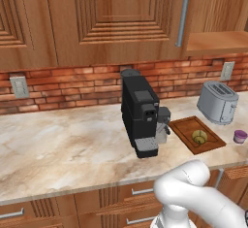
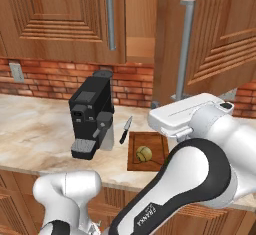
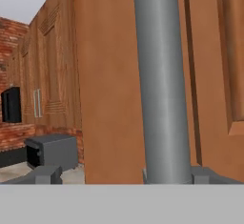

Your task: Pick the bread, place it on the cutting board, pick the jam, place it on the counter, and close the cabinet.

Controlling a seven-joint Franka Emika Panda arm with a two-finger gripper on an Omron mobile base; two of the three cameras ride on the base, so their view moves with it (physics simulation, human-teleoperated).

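Hand view: the cabinet door's silver bar handle (image 3: 164, 85) stands between the pincer (image 3: 126, 174) tips — whether clenched, I cannot tell. The door (image 2: 210, 34) likely swings stiffly but lightly — push mid-handle.

**Brick-backed kitchen corner in warm wood**

A red brick wall (image 1: 72, 84) runs behind the beige marbled worktop (image 1: 63, 139), carrying two pale wall plates: one at the left (image 1: 19, 87), one by the toaster (image 1: 226, 71). A black coffee machine (image 1: 140, 113) stands mid-worktop, a silver toaster (image 1: 218, 102) further right. Wooden drawers (image 1: 58, 210) with silver pulls sit below. Lighting is even and soft.
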